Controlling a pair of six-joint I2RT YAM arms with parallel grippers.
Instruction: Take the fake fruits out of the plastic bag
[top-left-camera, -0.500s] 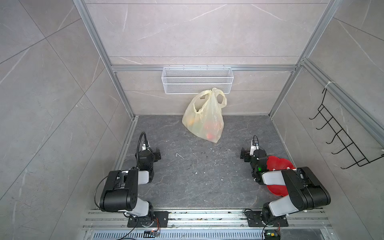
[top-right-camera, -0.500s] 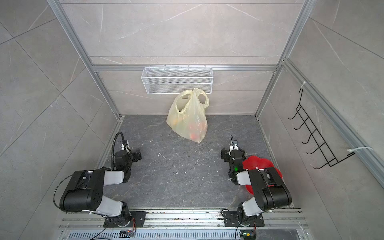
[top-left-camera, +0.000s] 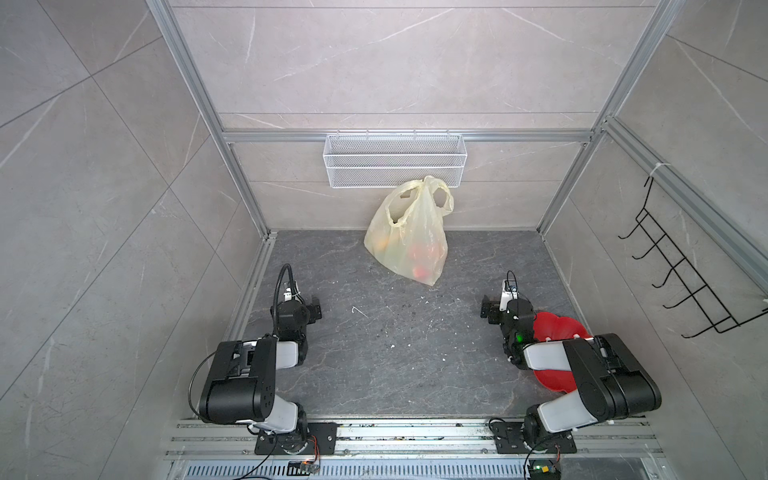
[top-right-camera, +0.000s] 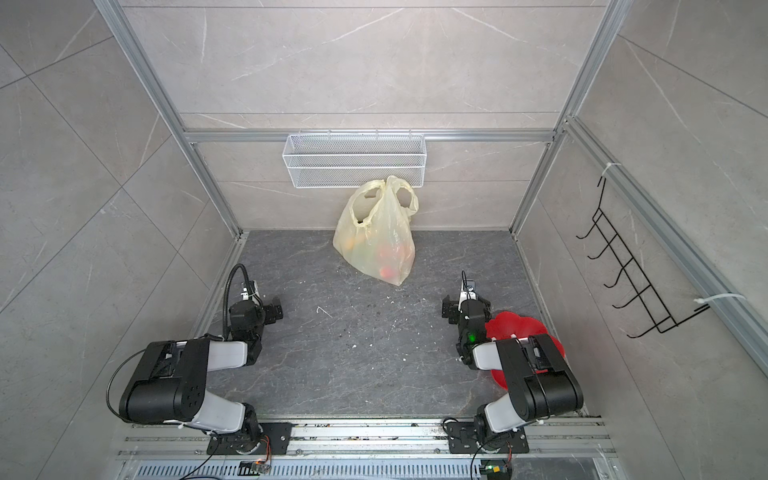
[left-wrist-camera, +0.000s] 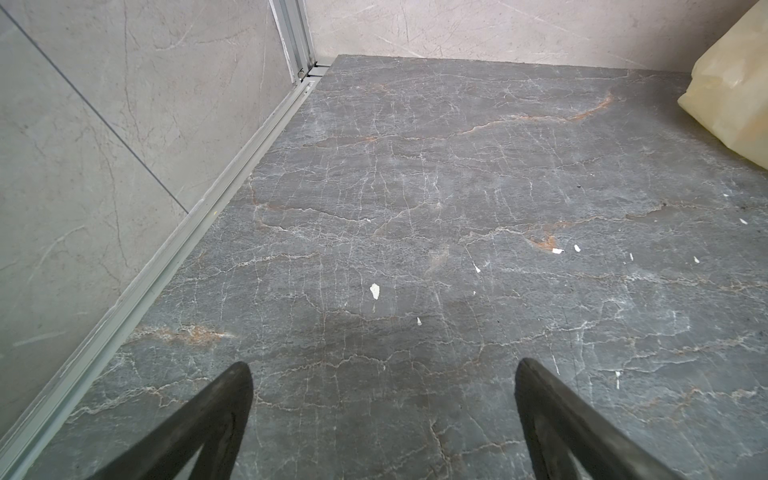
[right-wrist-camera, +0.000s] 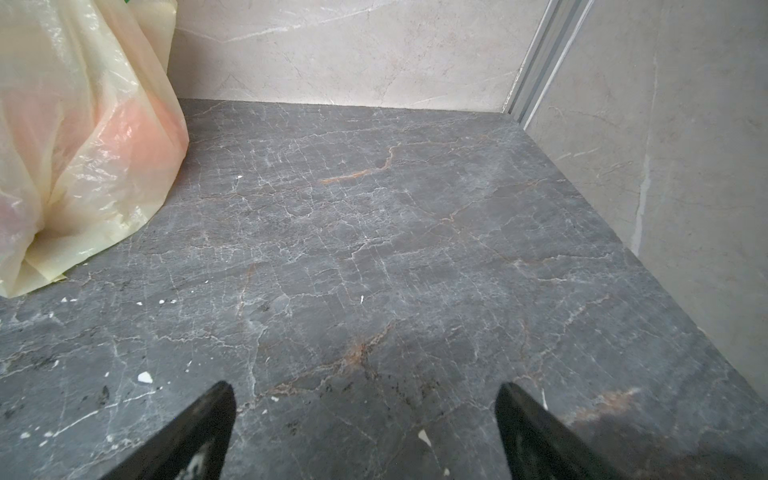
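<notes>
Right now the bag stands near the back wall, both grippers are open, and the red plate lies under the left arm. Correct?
No: both top views show the red plate under the right arm. The bag stands near the back wall; left gripper and right gripper are open.

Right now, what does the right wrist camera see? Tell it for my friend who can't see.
A thin, see-through pale-yellow plastic bag stands on the dark grey stone table, blurry pink-red fake fruits showing through it. The right gripper is open, its two black fingers spread over bare table, apart from the bag.
</notes>
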